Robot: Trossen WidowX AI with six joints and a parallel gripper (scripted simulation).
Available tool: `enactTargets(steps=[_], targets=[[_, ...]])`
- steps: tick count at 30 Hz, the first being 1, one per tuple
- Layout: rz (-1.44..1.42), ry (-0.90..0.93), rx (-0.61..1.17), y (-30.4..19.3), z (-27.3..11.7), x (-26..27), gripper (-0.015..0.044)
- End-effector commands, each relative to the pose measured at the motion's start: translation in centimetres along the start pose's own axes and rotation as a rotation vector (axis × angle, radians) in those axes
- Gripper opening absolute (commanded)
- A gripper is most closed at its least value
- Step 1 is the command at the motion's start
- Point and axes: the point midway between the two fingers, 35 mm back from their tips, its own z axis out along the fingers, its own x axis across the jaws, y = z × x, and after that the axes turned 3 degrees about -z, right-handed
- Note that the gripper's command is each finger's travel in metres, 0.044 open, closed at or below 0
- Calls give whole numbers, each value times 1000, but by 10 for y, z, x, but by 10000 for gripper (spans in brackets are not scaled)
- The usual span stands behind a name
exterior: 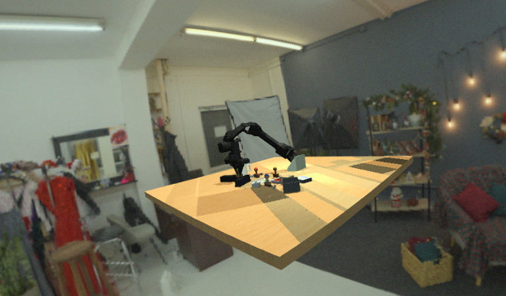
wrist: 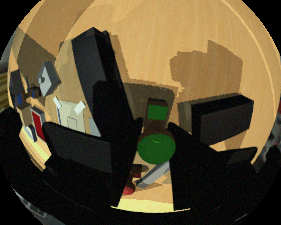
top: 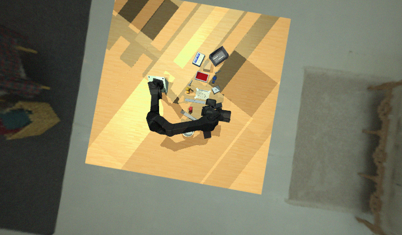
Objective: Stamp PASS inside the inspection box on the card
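Note:
My gripper (wrist: 155,124) (exterior: 239,174) points down and is shut on a stamp with a green knob (wrist: 156,150) and a green patch on its base. Any lettering on it is too small to read. In the top view the arm hides the stamp. Whether its base touches the bench is not clear. The white card (top: 202,93) (wrist: 71,118) lies beyond the gripper, towards the red ink pad (top: 202,76) (wrist: 37,125). The card's box shows only faintly, and I cannot make out any print in it.
Stamps with a red knob (top: 190,108) (wrist: 129,190), a yellow knob (top: 187,89) and a blue knob (top: 214,78) stand around the card. A grey strip (top: 194,101) lies beside it. A dark tray (top: 210,59), a blue-and-white box (top: 198,59) and a small grey block (top: 216,89) are farther off.

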Motion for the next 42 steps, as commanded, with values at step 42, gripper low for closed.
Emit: enactTargets(steps=[42], targets=[[3, -5, -6, 1, -24, 0, 0]])
